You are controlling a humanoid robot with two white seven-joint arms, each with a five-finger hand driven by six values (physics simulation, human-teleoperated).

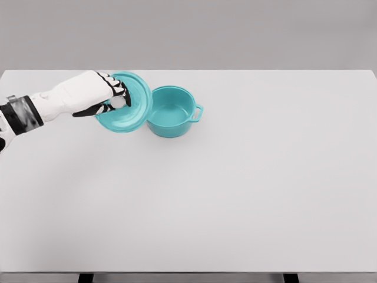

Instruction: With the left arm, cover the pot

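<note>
The pot [171, 112] stands open and upright on the bench [235, 194], one side handle facing away from the lid. The lid [125, 106] is tilted, its rim meeting the pot's left edge. The left hand [97, 94] reaches in from the pot's left, fingers [118, 89] curled about the lid's central knob. From the fingers, the pot's mouth lies directly right: judged a short carry across and levelling. The right arm is absent from view.

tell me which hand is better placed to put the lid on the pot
Left. The left hand already grips the lid, tilted right beside the open pot. No right hand is in view.
</note>
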